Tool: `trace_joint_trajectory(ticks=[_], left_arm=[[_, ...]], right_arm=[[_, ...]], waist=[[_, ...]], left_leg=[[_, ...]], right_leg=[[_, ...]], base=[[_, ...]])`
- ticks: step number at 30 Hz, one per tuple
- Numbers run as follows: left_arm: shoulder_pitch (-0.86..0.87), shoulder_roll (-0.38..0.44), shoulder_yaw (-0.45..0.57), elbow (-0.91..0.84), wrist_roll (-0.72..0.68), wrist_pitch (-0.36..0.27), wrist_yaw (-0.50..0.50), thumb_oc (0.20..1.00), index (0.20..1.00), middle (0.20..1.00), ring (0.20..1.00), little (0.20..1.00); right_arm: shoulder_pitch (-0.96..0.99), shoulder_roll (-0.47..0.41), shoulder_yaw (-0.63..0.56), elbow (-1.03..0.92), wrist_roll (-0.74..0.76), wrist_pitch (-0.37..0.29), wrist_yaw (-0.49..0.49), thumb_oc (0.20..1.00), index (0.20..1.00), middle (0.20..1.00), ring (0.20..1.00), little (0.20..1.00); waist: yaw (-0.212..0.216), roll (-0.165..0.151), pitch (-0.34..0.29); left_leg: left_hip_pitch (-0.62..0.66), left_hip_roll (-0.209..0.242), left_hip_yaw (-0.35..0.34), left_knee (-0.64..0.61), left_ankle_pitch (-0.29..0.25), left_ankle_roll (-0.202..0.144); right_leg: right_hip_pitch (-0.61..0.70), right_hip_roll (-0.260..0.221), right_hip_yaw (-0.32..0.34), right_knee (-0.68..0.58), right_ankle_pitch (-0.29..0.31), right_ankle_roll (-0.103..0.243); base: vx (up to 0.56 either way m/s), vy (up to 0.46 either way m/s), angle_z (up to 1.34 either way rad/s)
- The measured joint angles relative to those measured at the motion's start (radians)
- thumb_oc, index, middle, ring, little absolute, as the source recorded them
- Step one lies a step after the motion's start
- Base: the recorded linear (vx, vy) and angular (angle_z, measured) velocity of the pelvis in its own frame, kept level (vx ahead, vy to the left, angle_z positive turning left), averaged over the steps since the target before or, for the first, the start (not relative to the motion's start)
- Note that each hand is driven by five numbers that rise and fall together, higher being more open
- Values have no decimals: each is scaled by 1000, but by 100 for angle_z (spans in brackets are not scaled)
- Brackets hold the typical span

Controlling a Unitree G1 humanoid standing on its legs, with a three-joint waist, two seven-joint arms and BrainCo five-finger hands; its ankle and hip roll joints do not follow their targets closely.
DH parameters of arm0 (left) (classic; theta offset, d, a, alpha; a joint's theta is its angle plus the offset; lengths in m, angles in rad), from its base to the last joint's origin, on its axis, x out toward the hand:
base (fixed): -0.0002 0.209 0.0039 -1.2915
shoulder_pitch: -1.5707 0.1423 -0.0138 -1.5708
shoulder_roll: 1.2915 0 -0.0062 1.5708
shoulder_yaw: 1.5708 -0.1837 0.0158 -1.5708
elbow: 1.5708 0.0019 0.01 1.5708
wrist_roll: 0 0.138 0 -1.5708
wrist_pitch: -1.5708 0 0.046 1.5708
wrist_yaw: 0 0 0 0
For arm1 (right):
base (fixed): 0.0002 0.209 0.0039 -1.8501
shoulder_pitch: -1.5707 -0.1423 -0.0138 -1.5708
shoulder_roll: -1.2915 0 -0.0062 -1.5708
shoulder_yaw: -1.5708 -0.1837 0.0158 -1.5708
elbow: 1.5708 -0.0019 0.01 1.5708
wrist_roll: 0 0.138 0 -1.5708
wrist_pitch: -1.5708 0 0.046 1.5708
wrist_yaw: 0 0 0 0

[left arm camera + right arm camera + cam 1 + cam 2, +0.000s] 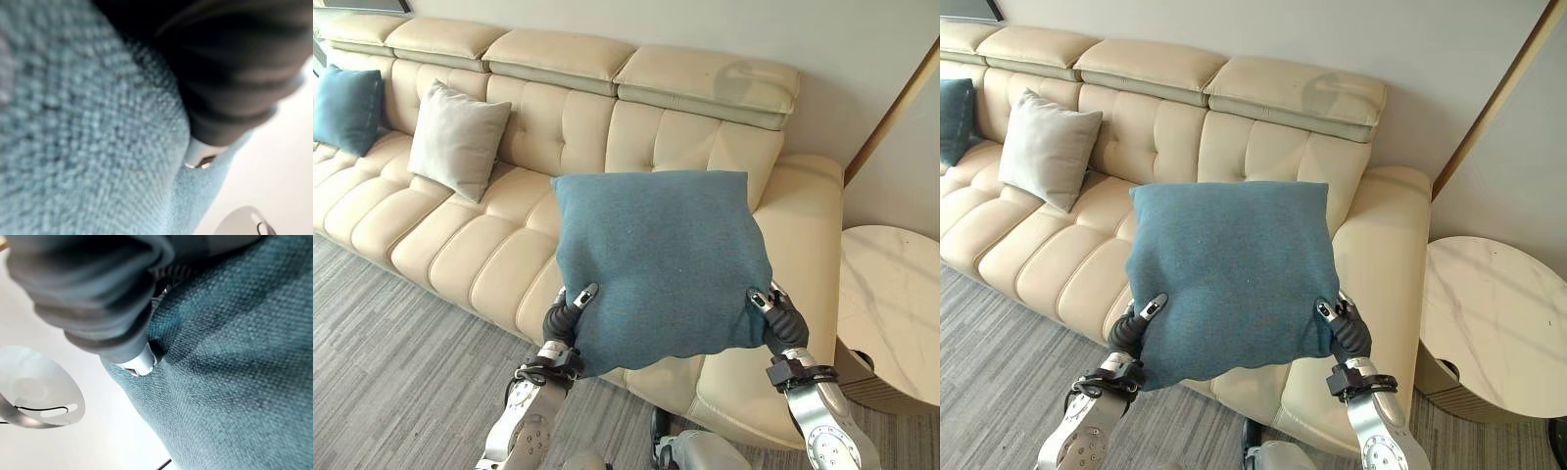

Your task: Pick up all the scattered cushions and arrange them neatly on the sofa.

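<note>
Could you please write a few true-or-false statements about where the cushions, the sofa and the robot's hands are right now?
1. Both hands hold one blue cushion between them. True: the left hand grips its lower left corner and the right hand its lower right corner.
2. The held cushion lies flat on the floor. False: it is held up in front of the cream sofa.
3. A grey cushion leans against the sofa's backrest. True.
4. A second blue cushion lies on the round table. False: it sits at the sofa's far left end.
5. The round table stands to the left of the sofa. False: it stands to the right.
</note>
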Motion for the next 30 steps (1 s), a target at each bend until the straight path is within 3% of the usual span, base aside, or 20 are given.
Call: trace_joint_trajectory(ticks=[2, 4, 8, 9, 10, 12, 13, 16, 18, 22, 25, 27, 30], left_arm=[[4, 0, 1, 0, 0, 1, 0, 200, 200, 200, 200, 200], [5, 0, 2, 1, 0, 1, 0, 200, 200, 200, 200, 200], [2, -2, 15, 5, 0, 1, 3, 200, 200, 200, 200, 200], [8, -3, 13, 5, 0, 0, 4, 200, 200, 200, 200, 200], [12, -3, 4, 5, 0, 1, 4, 200, 200, 200, 200, 200], [12, -4, -2, 15, 0, 0, 1, 200, 200, 200, 200, 200], [5, -3, 2, 18, 0, 0, 0, 200, 200, 200, 200, 200], [-6, 21, 9, 55, 0, 0, 0, 200, 200, 200, 200, 200], [-37, 39, 16, 94, 0, -11, 1, 200, 200, 200, 200, 200], [-282, 88, -7, 259, -1, -50, 30, 200, 200, 200, 200, 200], [-572, 127, -57, 435, -1, -71, 85, 200, 200, 200, 200, 200], [-831, 204, -110, 548, -3, -91, 124, 200, 200, 200, 200, 200], [-1006, 230, -121, 583, -4, -130, 134, 200, 200, 200, 200, 200]], right_arm=[[1, 1, 2, 0, 0, 1, 0, 200, 200, 200, 200, 200], [1, 1, 1, 2, 0, 1, 0, 200, 200, 200, 200, 200], [-13, 13, 2, 32, 0, 0, -1, 200, 200, 200, 200, 200], [-14, 13, 2, 48, 0, 1, -1, 200, 200, 200, 200, 200], [-7, 10, 1, 50, 0, 0, -1, 200, 200, 200, 200, 200], [-2, -6, 0, 60, -3, 1, 0, 200, 200, 200, 200, 200], [1, 8, 1, 63, -4, 3, 0, 200, 200, 200, 200, 200], [-21, 10, 30, 93, -26, 8, -1, 200, 200, 200, 200, 200], [-74, 11, 61, 130, -53, 11, -9, 200, 200, 200, 200, 200], [-334, 29, 102, 271, -113, 13, -92, 200, 200, 200, 200, 200], [-655, 26, 124, 445, -172, 2, -196, 200, 200, 200, 200, 200], [-943, -2, 135, 573, -220, -5, -281, 200, 200, 200, 200, 200], [-1103, -24, 116, 596, -263, -50, -340, 200, 200, 200, 200, 200]], waist=[[2, -5, 3], [13, -6, 2], [36, -6, 8], [48, -3, 7], [35, 24, 7], [20, 84, -13], [18, 92, -14], [15, 89, -19], [18, 84, -21], [21, 69, -17], [27, 80, 7], [30, 82, 51], [29, 84, 83]], left_leg=[[-4, 17, -9, -106, 6, 7], [7, 43, -44, -264, 62, 2], [-33, 92, -185, -398, 163, -18], [-22, 96, -191, -417, 179, -13], [-29, 101, -191, -404, 186, -10], [7, 83, -184, -411, 207, -4], [9, 57, -160, -419, 237, 8], [57, -21, -68, -473, 275, 56], [43, -54, -28, -472, 282, 73], [-107, -89, 7, -445, 318, 111], [-252, -79, 19, -398, 329, 111], [-345, -69, 31, -379, 341, 103], [-414, -62, 30, -376, 357, 91]], right_leg=[[22, 2, 18, -12, 3, 0], [33, 16, 62, -18, 3, 1], [70, 36, 154, -39, 15, -1], [85, 37, 178, -43, 17, 2], [107, 33, 185, -56, 8, 11], [112, 25, 235, -71, -6, 35], [111, -6, 239, -73, -8, 60], [90, -99, 307, -71, -21, 133], [69, -137, 336, -73, -19, 159], [-96, -177, 364, -53, 23, 219], [-243, -164, 378, 0, 45, 228], [-348, -149, 395, 22, 60, 231], [-428, -141, 399, 36, 74, 221]], base=[[149, 113, -44], [159, 138, -57], [146, 154, -75], [244, 320, -70], [286, 402, -67], [184, 309, -67], [99, 194, -74], [11, 165, -54], [-171, 111, -46], [-307, 79, -14], [-260, 25, -15], [-90, -3, -23], [-50, -16, -11]])
